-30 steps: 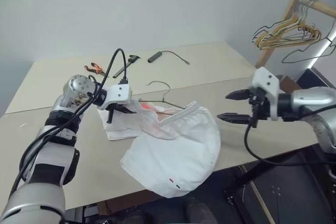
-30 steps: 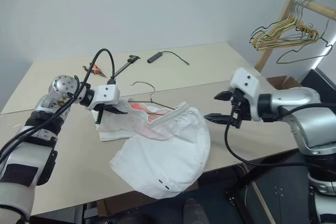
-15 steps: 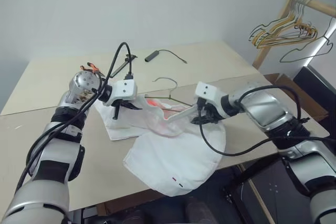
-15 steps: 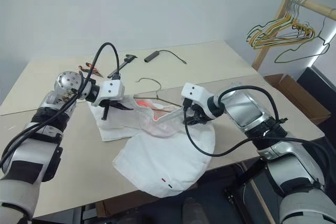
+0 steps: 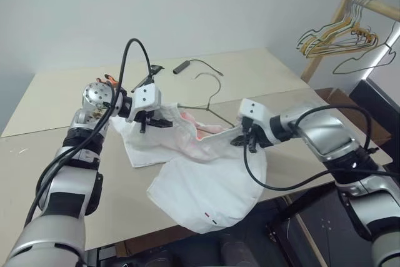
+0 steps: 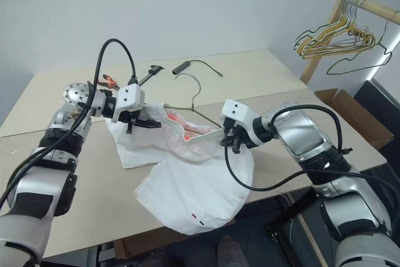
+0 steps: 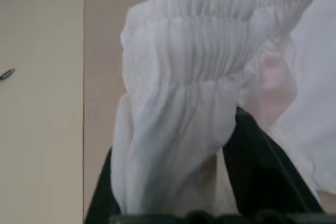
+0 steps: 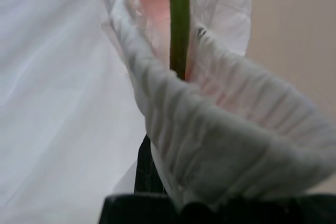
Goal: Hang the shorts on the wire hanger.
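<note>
The white shorts (image 5: pixel 212 179) lie on the table with the lower part hanging over the front edge. Their waistband is lifted between my two grippers. The wire hanger (image 5: pixel 209 95) stands tilted up, its lower part inside the waist opening and its hook (image 5: pixel 212 78) above the fabric. My left gripper (image 5: pixel 156 122) is at the waistband's left end. In the left wrist view its fingers (image 7: pixel 262 182) stand apart with gathered elastic (image 7: pixel 184 87) between them. My right gripper (image 5: pixel 244 142) is shut on the waistband's right end, next to the green wire (image 8: pixel 178 19).
Orange-handled pliers (image 5: pixel 111 80) and a black cable with a plug (image 5: pixel 182 66) lie at the back of the table (image 5: pixel 62 173). A wooden rail with a bunch of hangers (image 5: pixel 340 37) stands to the right, and a cardboard box (image 6: pixel 350 114) sits below it.
My right gripper swung in from the right and shut on the waistband. The left gripper's fingers spread and it rose slightly. The hanger's hook tipped up higher.
</note>
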`<action>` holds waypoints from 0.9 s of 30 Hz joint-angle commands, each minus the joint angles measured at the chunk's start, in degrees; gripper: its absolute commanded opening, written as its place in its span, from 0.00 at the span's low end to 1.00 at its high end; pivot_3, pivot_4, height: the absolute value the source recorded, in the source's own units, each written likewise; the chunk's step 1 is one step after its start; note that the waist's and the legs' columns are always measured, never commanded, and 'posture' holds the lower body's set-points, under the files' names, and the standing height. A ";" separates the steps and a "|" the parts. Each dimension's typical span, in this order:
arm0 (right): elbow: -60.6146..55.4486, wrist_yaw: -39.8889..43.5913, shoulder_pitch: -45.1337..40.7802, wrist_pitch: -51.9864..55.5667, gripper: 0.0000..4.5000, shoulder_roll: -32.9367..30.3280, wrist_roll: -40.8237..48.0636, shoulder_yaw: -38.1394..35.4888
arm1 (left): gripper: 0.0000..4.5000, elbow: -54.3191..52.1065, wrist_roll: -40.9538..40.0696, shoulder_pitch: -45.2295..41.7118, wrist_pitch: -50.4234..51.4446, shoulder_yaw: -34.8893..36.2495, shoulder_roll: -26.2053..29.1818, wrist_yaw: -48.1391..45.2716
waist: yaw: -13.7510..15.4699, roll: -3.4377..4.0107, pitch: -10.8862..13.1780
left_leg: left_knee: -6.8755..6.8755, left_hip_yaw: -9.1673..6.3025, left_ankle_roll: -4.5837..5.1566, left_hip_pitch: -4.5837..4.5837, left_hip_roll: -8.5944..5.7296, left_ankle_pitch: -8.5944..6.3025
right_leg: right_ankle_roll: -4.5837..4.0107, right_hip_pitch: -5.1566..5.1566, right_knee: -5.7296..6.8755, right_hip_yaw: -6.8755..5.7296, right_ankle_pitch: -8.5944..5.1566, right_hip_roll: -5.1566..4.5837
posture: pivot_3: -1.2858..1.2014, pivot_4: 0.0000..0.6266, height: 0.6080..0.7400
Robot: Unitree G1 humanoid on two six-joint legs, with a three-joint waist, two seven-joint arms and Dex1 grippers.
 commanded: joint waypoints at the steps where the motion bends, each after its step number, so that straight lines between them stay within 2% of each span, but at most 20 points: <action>1: -6.23 -2.84 4.68 6.71 0.00 -2.86 3.65 -8.78 | 0.69 -0.44 -6.21 -4.16 3.83 7.14 0.07 4.25 | 0.09 0.00 0.00 | 0.01 -0.02 0.00 0.00 0.01 0.00 | 0.00 0.00 -0.01 -0.02 0.00 0.00 | 0.43 0.00 1.00; 5: -13.78 -7.10 13.07 16.13 0.00 -3.40 8.68 -19.37 | 0.99 -3.00 -10.79 -5.57 7.55 12.95 -1.38 10.87 | 0.30 -0.01 0.00 | 0.04 -0.08 0.01 -0.04 -0.01 -0.01 | 0.01 0.02 -0.05 -0.07 0.00 -0.08 | 0.43 0.00 1.00; 10: -23.40 -13.75 23.30 28.58 0.00 -1.81 12.41 -32.70 | 1.00 -12.46 -16.83 -4.49 18.34 18.03 -4.36 19.65 | 0.25 -0.01 -0.01 | 0.06 -0.12 0.02 0.03 -0.02 -0.01 | 0.02 0.11 -0.01 -0.06 0.01 -0.10 | 0.42 0.00 1.00; 13: -26.15 -19.10 26.53 37.88 0.00 1.25 11.55 -43.44 | 1.00 -27.34 -23.29 0.54 28.92 18.72 -7.35 23.37 | 0.02 -0.01 -0.01 | 0.05 -0.10 0.02 0.09 -0.01 -0.03 | 0.04 0.14 0.00 -0.01 0.00 -0.10 | 0.41 0.00 1.00; 16: -23.62 -25.56 27.75 39.65 0.00 2.01 11.77 -51.15 | 1.00 -41.44 -30.05 5.22 39.32 18.43 -10.75 28.16 | -0.18 0.01 -0.02 | 0.07 -0.09 0.03 0.13 -0.03 -0.04 | 0.08 0.18 0.00 0.06 0.03 -0.14 | 0.40 0.00 1.00; 20: -17.86 -34.07 26.38 39.65 0.00 0.05 14.72 -57.24 | 1.00 -53.08 -35.51 9.09 46.49 16.96 -13.78 31.94 | -0.88 0.03 -0.04 | 0.07 -0.06 0.03 0.21 -0.07 -0.04 | 0.09 0.23 0.01 0.12 0.03 -0.16 | 0.39 0.00 1.00; 24: -10.19 -43.15 23.40 39.65 0.00 -3.70 19.74 -60.60 | 1.00 -56.47 -38.29 9.94 49.59 16.35 -14.47 33.10 | -2.31 0.24 -0.14 | 0.01 -0.04 0.06 0.45 -0.12 -0.05 | 0.10 0.55 -0.12 0.15 0.02 -0.12 | 0.39 0.00 1.00; 27: -4.42 -49.12 21.46 39.65 0.00 -6.93 24.41 -62.59 | 1.00 -56.59 -38.40 10.12 49.63 15.91 -14.01 33.10 | -3.46 0.43 -0.25 | -0.28 0.02 0.09 1.09 -0.15 -0.06 | 0.16 1.18 -0.36 0.21 -0.05 -0.10 | 0.39 0.00 1.00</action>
